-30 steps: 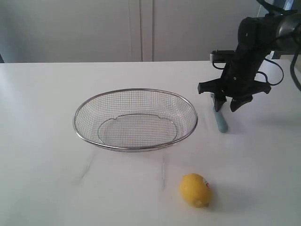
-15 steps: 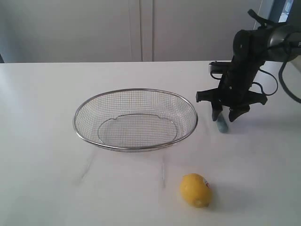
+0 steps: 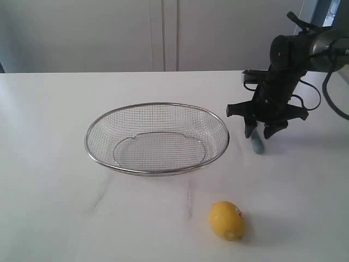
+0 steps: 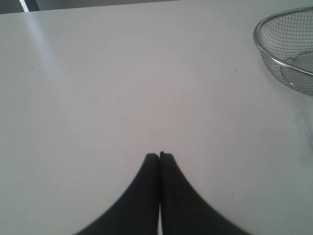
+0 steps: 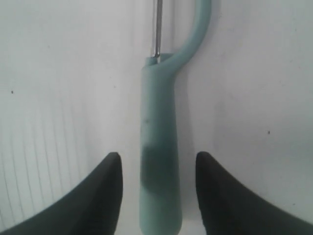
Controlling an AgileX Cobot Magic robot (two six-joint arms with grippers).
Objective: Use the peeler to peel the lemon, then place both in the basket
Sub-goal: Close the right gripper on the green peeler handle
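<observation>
Since the right gripper has come down over the last second, way less of the peeler shows in the exterior view now: just the teal end of the handle pokes out below the fingers. To me that means the grab is about to happen, but no peeling has started. The lemon sits alone at the near side of the table, well apart from the arm, and the basket holds nothing.

Left wrist view: the left gripper is pinched together with nothing in it, hanging over bare table, with the basket off at the edge.

Right wrist view is the good one. The right gripper is partly open, and the peeler handle lies flat right down the middle, one finger on each side with a gap both ways. No contact yet, so it looks ready to squeeze.
</observation>
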